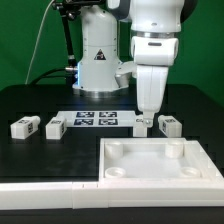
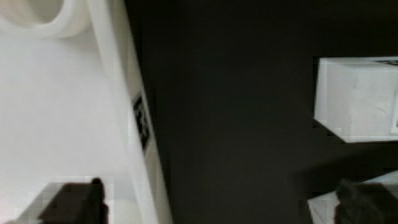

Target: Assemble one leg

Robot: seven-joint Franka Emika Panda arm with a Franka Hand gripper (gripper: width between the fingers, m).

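White tray [image 1: 108, 166] edge in front, end effector [image 1: 143, 118] spread wide — empty — over open black table [image 1: 40, 102], leg [image 1: 168, 125] just beside

1. The arm [image 1: 158, 40] is big, round and white, with a dark ring.
2. The gripper [image 1: 143, 122] is white too.
3. Its fingertips [image 2: 71, 203] look black.
4. A black triangle mark sits on the white base [image 1: 95, 45].

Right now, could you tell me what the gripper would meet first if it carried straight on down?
Probably the bare black table: the open gripper frames mostly that, with the leg off to one side.
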